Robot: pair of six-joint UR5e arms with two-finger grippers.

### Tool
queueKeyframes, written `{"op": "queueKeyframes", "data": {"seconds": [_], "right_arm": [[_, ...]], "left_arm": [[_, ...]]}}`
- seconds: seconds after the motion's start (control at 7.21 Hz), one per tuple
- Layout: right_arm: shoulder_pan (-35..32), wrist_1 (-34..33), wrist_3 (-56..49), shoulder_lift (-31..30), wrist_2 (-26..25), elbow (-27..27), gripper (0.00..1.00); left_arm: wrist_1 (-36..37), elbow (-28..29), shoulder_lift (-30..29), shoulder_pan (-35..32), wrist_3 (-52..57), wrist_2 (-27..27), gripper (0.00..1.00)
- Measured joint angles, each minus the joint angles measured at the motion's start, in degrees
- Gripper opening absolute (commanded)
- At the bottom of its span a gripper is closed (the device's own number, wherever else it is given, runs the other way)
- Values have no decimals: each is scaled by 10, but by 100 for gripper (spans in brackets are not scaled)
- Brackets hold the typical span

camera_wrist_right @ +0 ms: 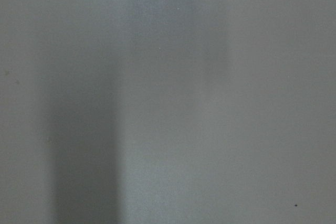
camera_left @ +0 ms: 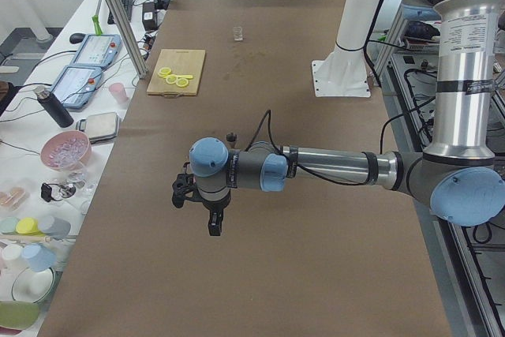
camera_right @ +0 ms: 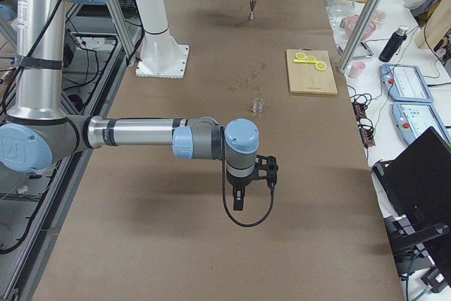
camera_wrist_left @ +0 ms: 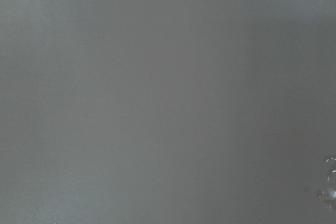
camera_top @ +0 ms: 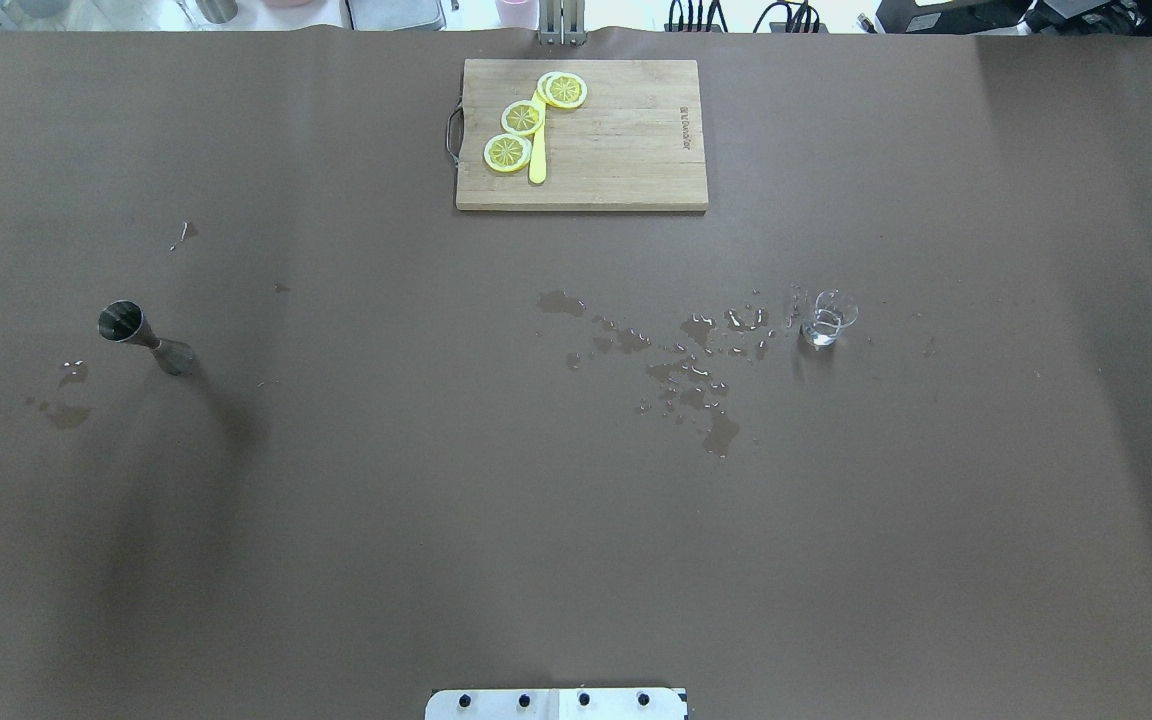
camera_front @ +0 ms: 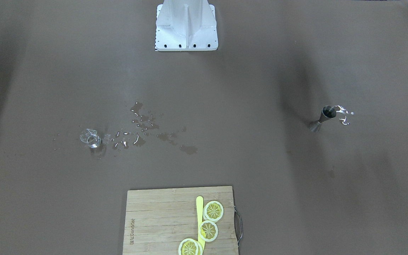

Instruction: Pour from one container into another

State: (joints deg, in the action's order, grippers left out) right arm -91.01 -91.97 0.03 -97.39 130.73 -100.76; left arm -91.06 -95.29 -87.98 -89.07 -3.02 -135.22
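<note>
Steel jigger (camera_top: 141,335) is stood upright on the robot's left part of the brown surface (camera_top: 436,520), well apart from the small clear glass (camera_top: 826,320) on the right part. Spilled puddles (camera_top: 696,370) are seen between them, nearer the glass. Neither container is held, so a grasp is judged to be the step in hand. The jigger is best taken at its narrow waist, carried upright, and tipped slowly with its lip brought close over the glass's mouth. Both arms are stretched out level above bare surface, with the left claw (camera_left: 215,225) and the right claw (camera_right: 238,201) pointed down. Whether either is spread or pressed together cannot be told.
</note>
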Motion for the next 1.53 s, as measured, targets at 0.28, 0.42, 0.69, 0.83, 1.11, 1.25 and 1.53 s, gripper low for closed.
{"op": "queueKeyframes", "data": {"seconds": [0.28, 0.42, 0.69, 0.83, 1.11, 1.25, 1.53], "right_arm": [[0, 0, -4, 6, -2, 1, 100], [1, 0, -4, 11, 1, 1, 100], [8, 0, -3, 31, 18, 0, 100], [16, 0, -3, 38, 27, -1, 100], [37, 1, -2, 59, 33, -2, 100], [48, 5, -3, 69, 34, -4, 100], [68, 59, -6, 71, 53, -2, 100]], "left_arm": [[0, 1, 0, 0, 0, 0, 99], [1, 3, 0, 0, -1, 0, 99], [1, 4, 0, 0, -1, 1, 99], [3, 2, 0, 0, -1, 1, 99], [29, -3, -3, 0, -1, 0, 99], [43, -5, -6, 0, -1, 0, 99], [51, -7, -8, 0, -1, 0, 99]]}}
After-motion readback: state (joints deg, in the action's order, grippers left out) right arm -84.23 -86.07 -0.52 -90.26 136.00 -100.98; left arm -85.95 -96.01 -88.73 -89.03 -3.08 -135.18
